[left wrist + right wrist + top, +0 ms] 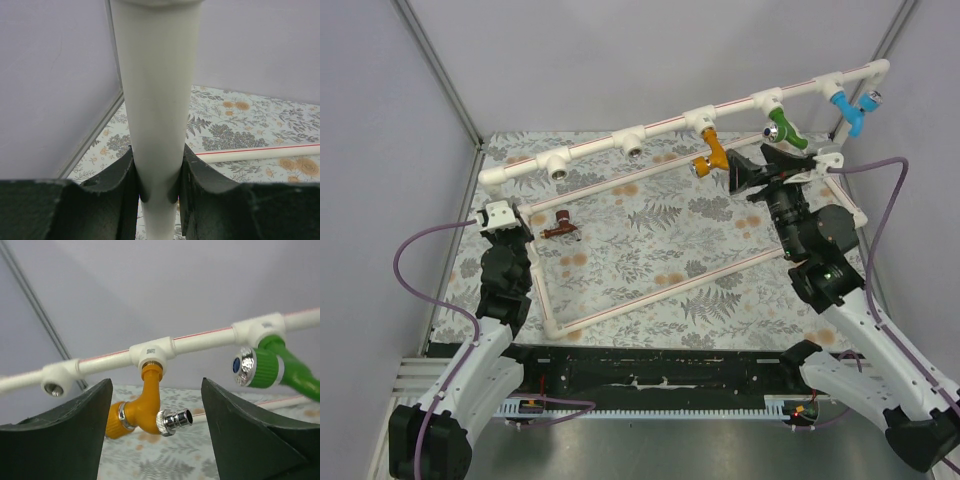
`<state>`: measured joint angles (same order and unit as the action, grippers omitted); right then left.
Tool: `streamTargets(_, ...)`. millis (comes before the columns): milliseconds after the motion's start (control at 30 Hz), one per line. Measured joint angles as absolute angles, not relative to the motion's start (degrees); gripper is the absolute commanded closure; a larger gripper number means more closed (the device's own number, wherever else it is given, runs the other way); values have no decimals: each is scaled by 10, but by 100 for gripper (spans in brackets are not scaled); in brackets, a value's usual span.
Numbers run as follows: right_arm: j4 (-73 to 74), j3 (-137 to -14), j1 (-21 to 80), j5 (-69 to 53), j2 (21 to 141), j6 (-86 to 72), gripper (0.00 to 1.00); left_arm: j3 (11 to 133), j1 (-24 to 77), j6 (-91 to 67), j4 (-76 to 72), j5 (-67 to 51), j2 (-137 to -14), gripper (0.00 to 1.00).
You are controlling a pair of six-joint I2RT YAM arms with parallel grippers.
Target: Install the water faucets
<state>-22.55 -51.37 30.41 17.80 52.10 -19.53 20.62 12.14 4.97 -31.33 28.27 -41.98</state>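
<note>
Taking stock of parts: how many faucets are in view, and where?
4. The orange-yellow faucet, green faucet and light blue faucet hang from the raised white pipe; the dark reddish-brown faucet lies loose on the table, at left. None seems hidden.

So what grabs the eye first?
An orange tap, green tap and blue tap hang from the top pipe at right. The right tool stands open facing the orange one. At left a brown tap lies on the table by the left tool, clamped on a frame pipe.

Overhead view, wrist close-ups (shared pipe rack (665,125))
</note>
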Motion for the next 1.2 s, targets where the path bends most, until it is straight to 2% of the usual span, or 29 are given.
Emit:
streamTargets(200,-47,-574,305,-15,476,266,21,206,121,50,-313,283,-420,98)
streamTargets(333,44,-581,306,-84,477,527,21,206,121,50,-313,283,-420,98)
streamTargets(567,68,-581,307,-93,550,789,25,206,121,50,-313,283,-419,98)
streamTargets(667,40,-581,308,-84,590,846,33,206,121,50,-313,283,-419,98)
streamTargets(733,11,-581,309,-74,616,874,41,206,121,50,-312,283,-418,98)
streamTargets(833,-39,-581,310,-55,640,885,62,206,121,50,-311,283,-418,98)
streamTargets(900,-78,-580,311,-46,652,875,81,206,121,50,-310,283,-418,98)
streamTargets(933,-96,-578,312,-40,655,860,95,206,121,49,-310,282,-418,98)
streamTargets(967,-116,-571,313,-36,655,827,100,206,121,49,-310,283,-418,98)
streamTargets(1067,-177,-552,314,-16,656,678,100,206,121,49,-310,283,-418,98)
streamTargets(1200,-257,-540,320,45,665,369,100,206,121,49,-311,283,-418,98)
